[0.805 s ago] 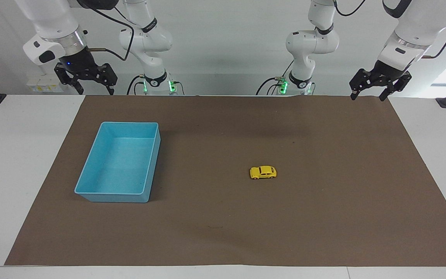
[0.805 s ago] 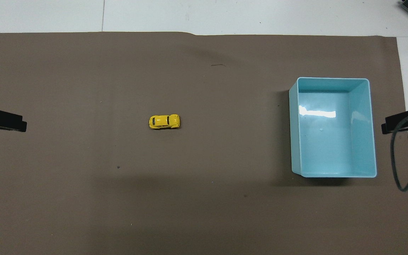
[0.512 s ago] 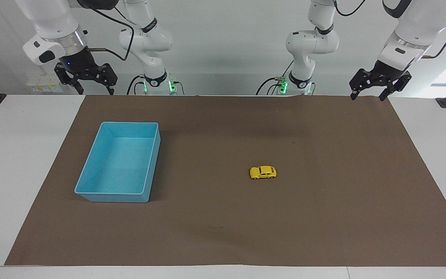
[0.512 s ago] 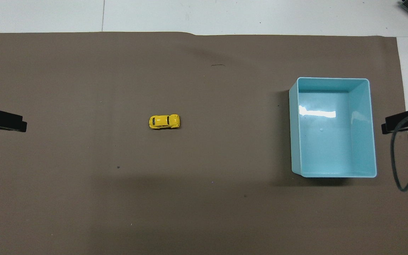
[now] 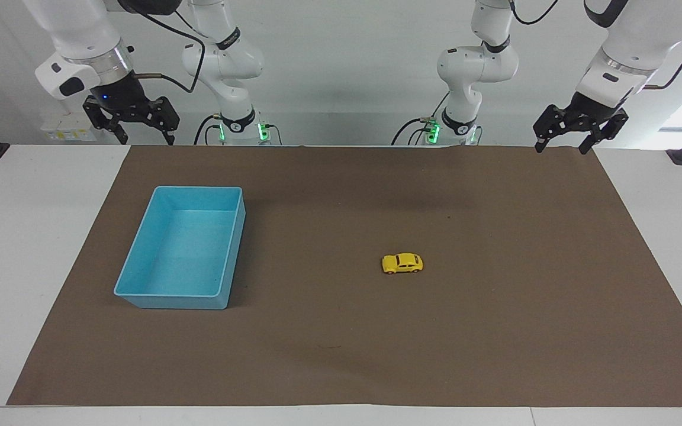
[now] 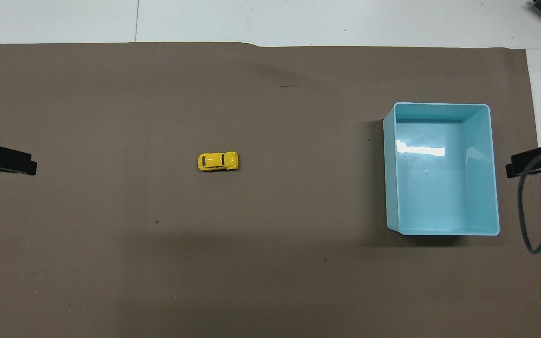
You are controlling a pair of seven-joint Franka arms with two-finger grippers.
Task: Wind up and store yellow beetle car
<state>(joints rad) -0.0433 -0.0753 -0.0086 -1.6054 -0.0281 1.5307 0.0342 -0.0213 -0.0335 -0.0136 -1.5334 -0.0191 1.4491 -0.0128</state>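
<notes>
the yellow beetle car (image 5: 402, 263) sits on its wheels on the brown mat (image 5: 495, 331), roughly mid-table and somewhat toward the left arm's end, its length running across the table from one arm's end toward the other. nothing touches it. the blue bin (image 5: 140, 260) stands on the same mat toward the right arm's end, well apart from the car; its long sides run away from the robots, and nothing lies in it. the mat covers most of the white table (image 5: 27, 248), which shows bare at both ends. the left gripper (image 5: 561, 148) hangs in the air at the left arm's end, about midway between the mat's front and back edges, its two black fingers spread apart and pointing down, with nothing between them. the right gripper (image 5: 147, 141) hangs likewise about midway at the right arm's end, its fingers likewise spread wide and holding nothing. both grippers are well apart from the car and from the bin. in the overhead view only the tips of the two grippers show at the sides, the car (image 6: 218, 161) lying between them and the bin (image 6: 495, 178) close to the right one's tip.
</notes>
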